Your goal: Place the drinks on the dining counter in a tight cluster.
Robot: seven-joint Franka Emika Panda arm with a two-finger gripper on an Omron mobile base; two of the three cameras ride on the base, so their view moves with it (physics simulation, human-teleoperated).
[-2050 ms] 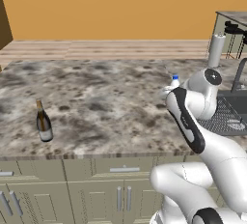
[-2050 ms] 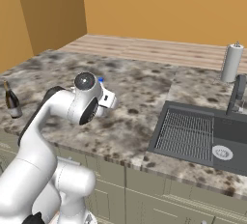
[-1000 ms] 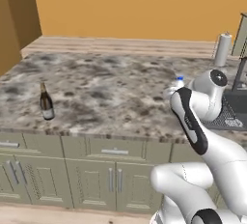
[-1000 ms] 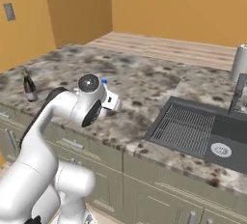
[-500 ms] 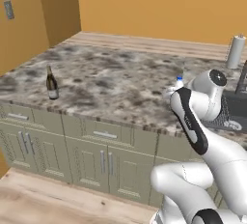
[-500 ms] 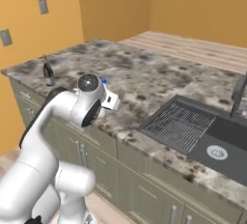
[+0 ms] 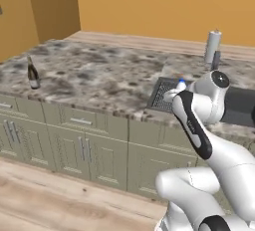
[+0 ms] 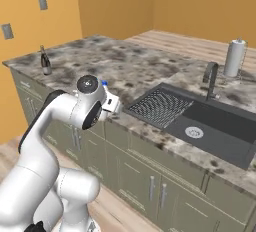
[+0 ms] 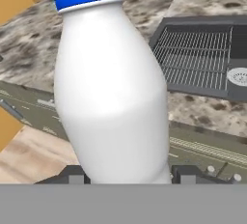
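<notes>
your gripper (image 9: 129, 172) is clamped on the water bottle (image 9: 108, 92), carried clear of the marbled counter (image 7: 99, 75); the wine bottle (image 7: 33, 73) stands far off at its corner; a sharp base turn could swing the bottle loose.

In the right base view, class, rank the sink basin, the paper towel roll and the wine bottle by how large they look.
1. Sink basin, by far the largest.
2. Paper towel roll.
3. Wine bottle, the smallest.
The roll and the bottle stand far from the camera at unlike distances, so their true sizes stay unsure.
</notes>
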